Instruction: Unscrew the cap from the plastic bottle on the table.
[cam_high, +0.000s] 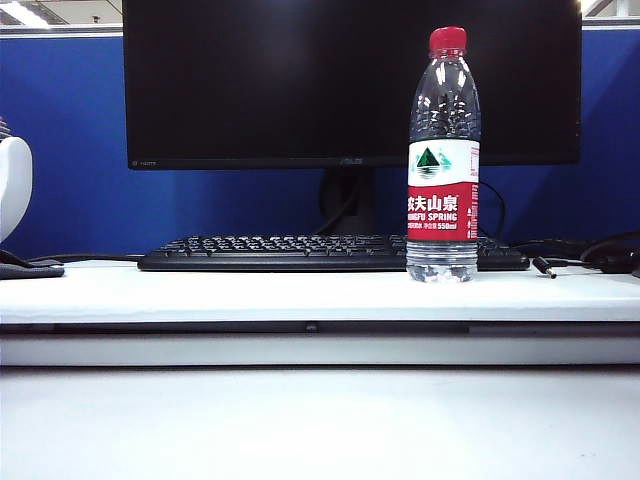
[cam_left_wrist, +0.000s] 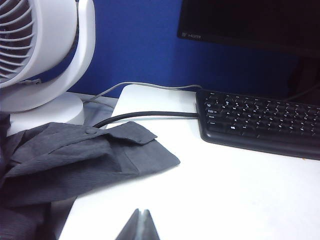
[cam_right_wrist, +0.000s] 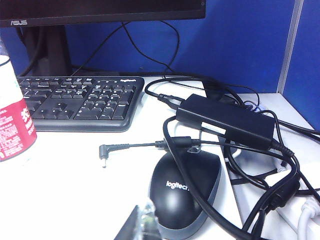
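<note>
bottle (cam_high: 443, 160) upright, cap (cam_high: 447, 39) on; left pincer (cam_left_wrist: 139, 226), right pincer (cam_right_wrist: 142, 225) closed

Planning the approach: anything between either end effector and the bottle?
Nothing visible. The right end effector, shut, has bare table between it and the plastic bottle; the mouse lies off to its other side. The left end effector, shut, faces open table near grey cloth. The cap is unobstructed.

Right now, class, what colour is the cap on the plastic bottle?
Red. The cap tops the plastic bottle, seen best in the exterior view.
</note>
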